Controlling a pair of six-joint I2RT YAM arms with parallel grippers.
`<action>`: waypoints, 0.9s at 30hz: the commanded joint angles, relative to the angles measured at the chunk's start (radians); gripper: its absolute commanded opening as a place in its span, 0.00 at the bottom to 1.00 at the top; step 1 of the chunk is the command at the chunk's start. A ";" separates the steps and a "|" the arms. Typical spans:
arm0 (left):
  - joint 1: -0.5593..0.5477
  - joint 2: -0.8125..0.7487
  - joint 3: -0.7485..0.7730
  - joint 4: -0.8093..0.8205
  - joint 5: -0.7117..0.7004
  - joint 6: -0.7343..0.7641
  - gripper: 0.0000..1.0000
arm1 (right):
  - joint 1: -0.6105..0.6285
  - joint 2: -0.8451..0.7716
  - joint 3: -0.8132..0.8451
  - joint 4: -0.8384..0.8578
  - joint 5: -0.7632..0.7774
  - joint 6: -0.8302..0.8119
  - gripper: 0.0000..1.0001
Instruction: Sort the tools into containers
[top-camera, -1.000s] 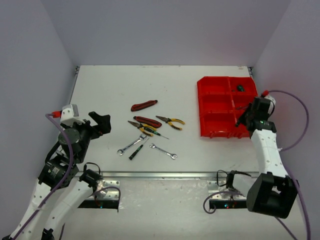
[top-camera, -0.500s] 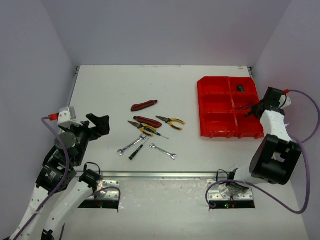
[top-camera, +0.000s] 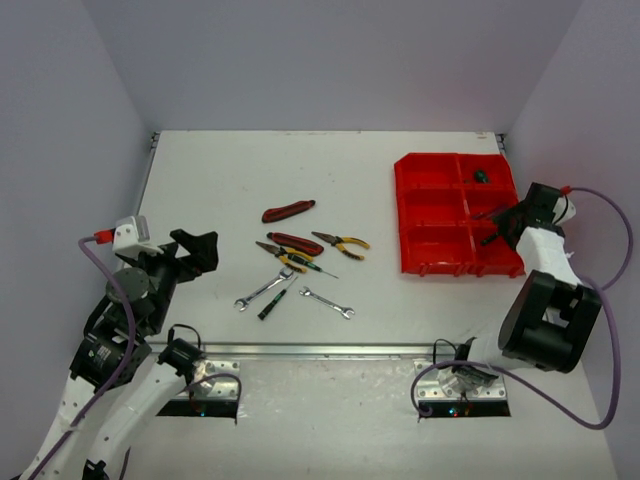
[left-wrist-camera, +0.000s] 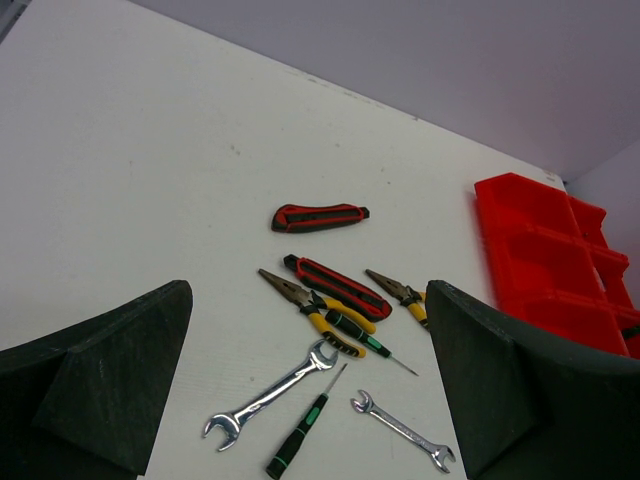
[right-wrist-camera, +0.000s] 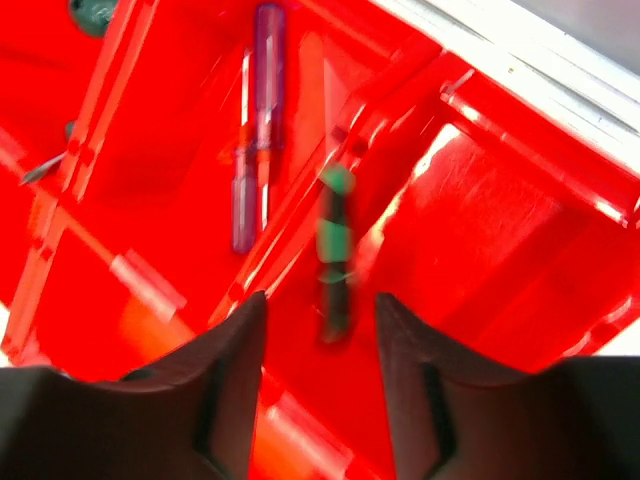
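Observation:
Several tools lie mid-table: two red-black handled ones (top-camera: 288, 210) (top-camera: 295, 243), two yellow-handled pliers (top-camera: 342, 243) (top-camera: 281, 258), two silver wrenches (top-camera: 264, 289) (top-camera: 328, 302) and two green-black screwdrivers (top-camera: 272, 303). The left gripper (top-camera: 195, 250) hovers open to their left, holding nothing; in its wrist view the big wrench (left-wrist-camera: 270, 392) lies between its fingers (left-wrist-camera: 110, 390). The right gripper (top-camera: 503, 224) hangs open over the red containers tray (top-camera: 430, 215). A blurred green-banded screwdriver (right-wrist-camera: 335, 250) shows just past its fingertips (right-wrist-camera: 232, 340), touching neither. A purple screwdriver (right-wrist-camera: 255, 120) lies in the neighbouring compartment.
A small dark item (top-camera: 481, 176) sits in the tray's far right compartment. White walls close in on the left, back and right. The tray stands close to the right wall. A metal rail (top-camera: 330, 350) marks the table's near edge.
The right gripper's jaws have opened and the green-banded screwdriver has left them over the tray. The right arm swung toward the tray's right side. The left arm shifted slightly.

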 joint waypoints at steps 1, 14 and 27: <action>-0.010 -0.002 0.001 0.038 0.005 -0.002 1.00 | 0.006 -0.064 0.020 0.030 -0.033 -0.005 0.48; -0.010 0.038 0.006 0.031 -0.006 -0.004 1.00 | 0.498 -0.233 0.049 -0.041 -0.127 -0.223 0.87; -0.010 0.040 0.012 0.007 -0.069 -0.028 1.00 | 1.264 0.327 0.399 -0.229 0.024 -0.659 0.60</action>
